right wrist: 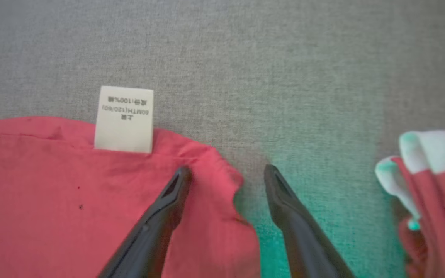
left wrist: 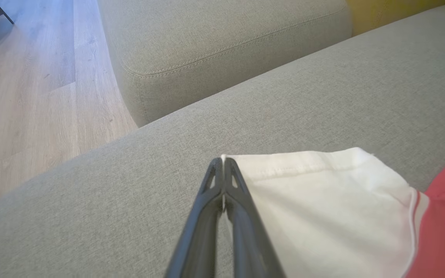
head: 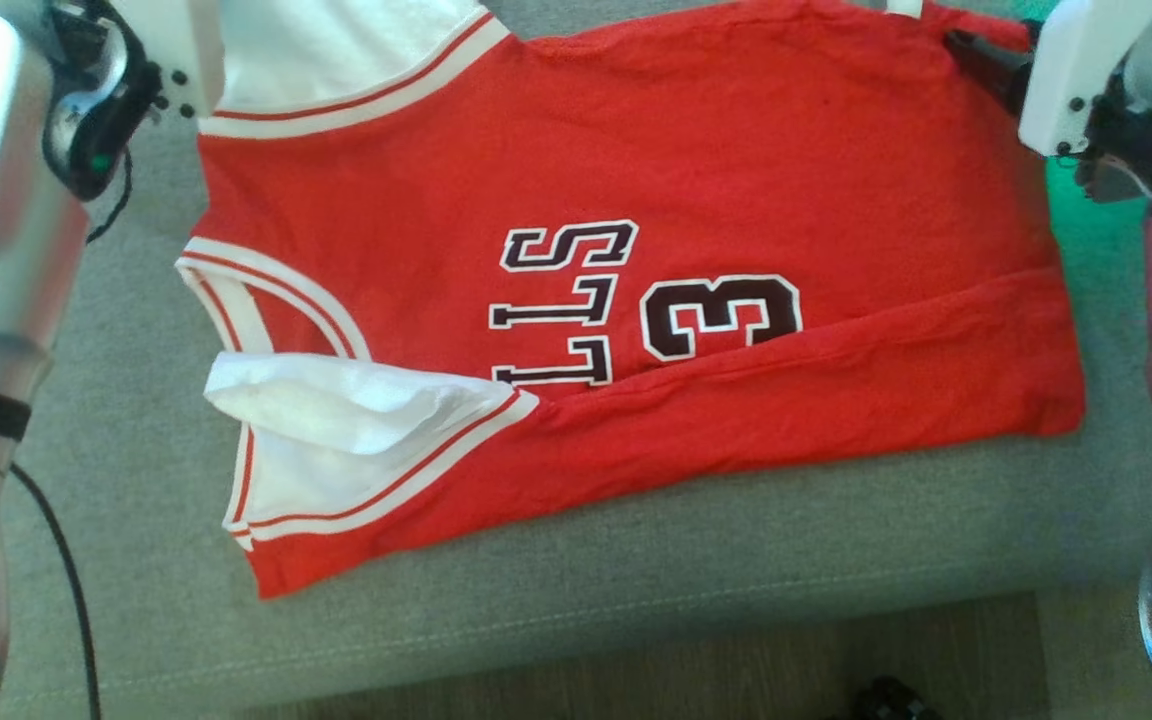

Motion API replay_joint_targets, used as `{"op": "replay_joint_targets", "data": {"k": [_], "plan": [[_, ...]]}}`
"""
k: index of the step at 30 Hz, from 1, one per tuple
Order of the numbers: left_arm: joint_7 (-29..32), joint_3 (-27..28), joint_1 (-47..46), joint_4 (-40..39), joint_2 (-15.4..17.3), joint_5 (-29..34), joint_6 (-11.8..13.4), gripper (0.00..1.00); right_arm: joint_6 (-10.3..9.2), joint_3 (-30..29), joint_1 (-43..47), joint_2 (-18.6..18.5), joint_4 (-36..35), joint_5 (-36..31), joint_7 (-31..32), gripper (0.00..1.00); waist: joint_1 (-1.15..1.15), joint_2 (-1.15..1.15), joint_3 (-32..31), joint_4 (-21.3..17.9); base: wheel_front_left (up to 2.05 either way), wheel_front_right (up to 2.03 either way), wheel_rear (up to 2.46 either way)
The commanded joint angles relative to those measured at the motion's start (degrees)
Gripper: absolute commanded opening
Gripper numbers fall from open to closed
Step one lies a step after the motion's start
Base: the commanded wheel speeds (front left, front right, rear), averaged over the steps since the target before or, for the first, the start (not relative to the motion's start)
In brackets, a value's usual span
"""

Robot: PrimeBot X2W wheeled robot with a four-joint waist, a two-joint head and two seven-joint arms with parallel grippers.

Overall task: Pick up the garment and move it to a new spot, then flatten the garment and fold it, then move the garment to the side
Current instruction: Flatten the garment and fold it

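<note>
left gripper (left wrist: pixel 222 161) tight on red-and-white garment (left wrist: pixel 323 212)

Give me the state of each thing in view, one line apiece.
red jersey, lying on the sofa cushion, near edge folded over the lettering.
white sleeve, lying flat, corner pinched.
care label, sticking out past the red edge.
left claw, shut on the white sleeve's corner.
right claw, open, astride the jersey's corner.

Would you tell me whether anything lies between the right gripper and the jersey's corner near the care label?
Nothing visible does. The open right gripper straddles the corner of the red jersey: one finger over the cloth, the other over bare sofa cushion.
</note>
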Motion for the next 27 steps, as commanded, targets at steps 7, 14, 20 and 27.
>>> {"op": "replay_joint_targets", "data": {"k": [7,14,20,27], "plan": [[-1.4,-0.8,-4.2,-1.3,2.3,-1.9,0.1,0.00,-0.02,3.5,-3.8,-0.6,2.7,0.0,-2.5,0.00,0.00,0.00,-0.5,0.8,0.00,0.00,0.00],[-4.0,-2.3,-4.8,-0.2,3.5,-3.1,0.1,0.00,-0.02,3.8,-5.5,-1.7,4.9,1.8,-8.6,0.00,0.00,0.00,-1.2,0.9,0.00,0.00,0.00],[-8.0,-2.4,-5.7,0.9,4.1,-3.7,0.1,0.00,-0.02,4.0,-6.7,-2.6,6.1,3.3,-16.1,0.00,0.00,0.00,-1.6,0.7,0.00,0.00,0.00],[-15.0,-1.4,-7.3,1.8,3.8,-3.3,0.5,0.00,-0.02,4.2,-8.4,-3.4,8.3,4.7,-23.8,0.00,0.00,0.00,-1.6,0.8,0.00,0.00,0.00]]}}
